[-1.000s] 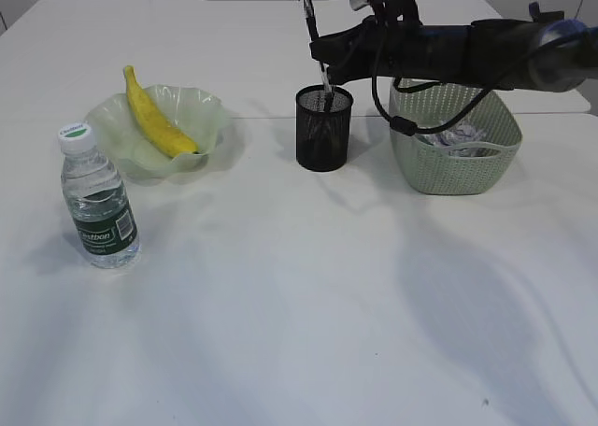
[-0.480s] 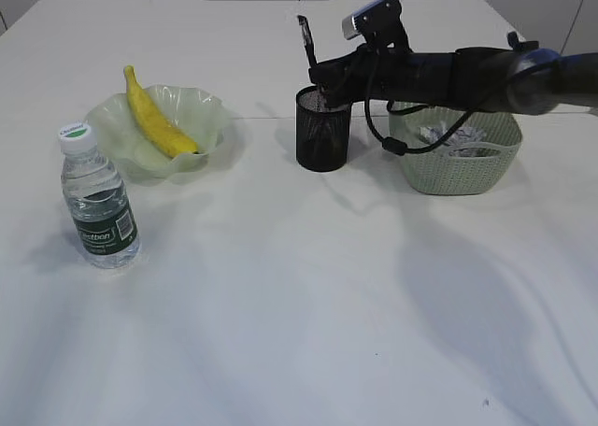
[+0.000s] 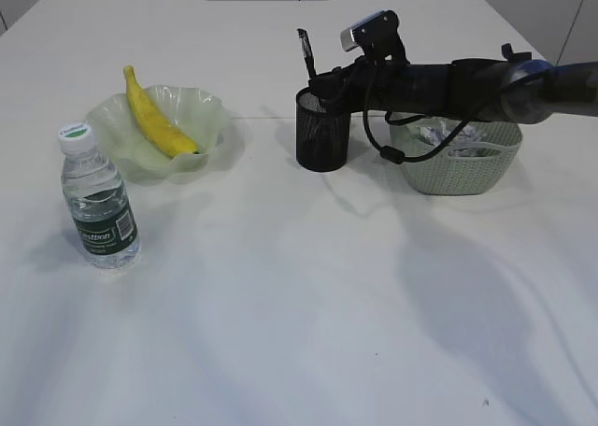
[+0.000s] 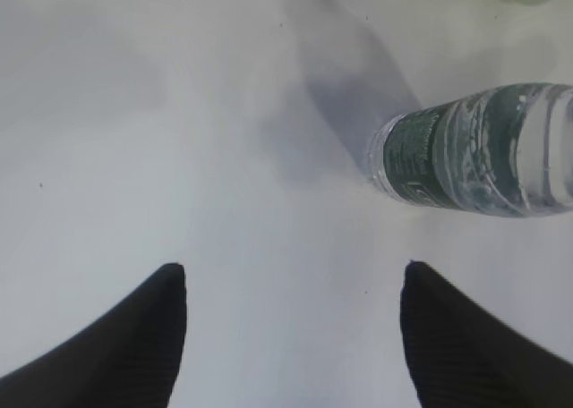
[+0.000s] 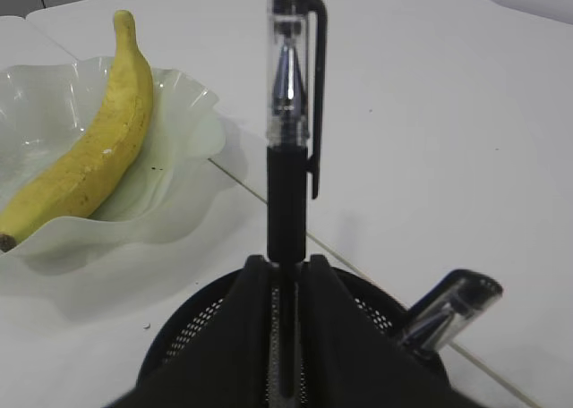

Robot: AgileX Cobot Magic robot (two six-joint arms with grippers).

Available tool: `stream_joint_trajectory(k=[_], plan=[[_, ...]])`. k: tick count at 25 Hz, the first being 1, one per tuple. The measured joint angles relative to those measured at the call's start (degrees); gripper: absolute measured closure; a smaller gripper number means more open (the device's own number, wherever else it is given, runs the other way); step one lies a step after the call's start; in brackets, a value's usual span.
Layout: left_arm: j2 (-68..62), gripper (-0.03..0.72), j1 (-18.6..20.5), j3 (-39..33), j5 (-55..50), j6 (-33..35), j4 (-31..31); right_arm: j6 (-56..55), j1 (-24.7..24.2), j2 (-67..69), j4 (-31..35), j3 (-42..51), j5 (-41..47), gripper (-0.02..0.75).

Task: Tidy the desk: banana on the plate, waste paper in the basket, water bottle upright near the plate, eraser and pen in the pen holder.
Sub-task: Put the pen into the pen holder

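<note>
Bright, even light falls from above on the white table (image 3: 280,305); soft grey shadows lie beneath the right arm (image 3: 448,80) and beside the water bottle (image 3: 98,206). The exterior view is sharp. In the left wrist view the bottle looks soft and slightly blurred; the right wrist view's near edge is out of focus.

The right hand (image 5: 288,269) pinches an upright pen (image 5: 289,122) above the mesh pen holder (image 5: 192,332) (another pen (image 5: 448,310) leans inside); banana (image 5: 89,162) on plate (image 5: 183,198) far left.

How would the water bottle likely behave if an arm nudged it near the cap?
The bottle stands tall on a narrow base, so it would probably tip. It looks nearly full, so fairly heavy. Its round body would likely roll once down.
</note>
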State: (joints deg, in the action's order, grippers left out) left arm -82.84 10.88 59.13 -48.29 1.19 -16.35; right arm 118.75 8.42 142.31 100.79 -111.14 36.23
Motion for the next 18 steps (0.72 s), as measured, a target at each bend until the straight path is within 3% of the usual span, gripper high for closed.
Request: stream_joint_trajectory(k=[18], plan=[[0.0, 0.160, 0.0, 0.0, 1.0, 0.0, 0.0, -2.9, 0.0, 0.1, 0.0, 0.0, 0.0, 0.542]])
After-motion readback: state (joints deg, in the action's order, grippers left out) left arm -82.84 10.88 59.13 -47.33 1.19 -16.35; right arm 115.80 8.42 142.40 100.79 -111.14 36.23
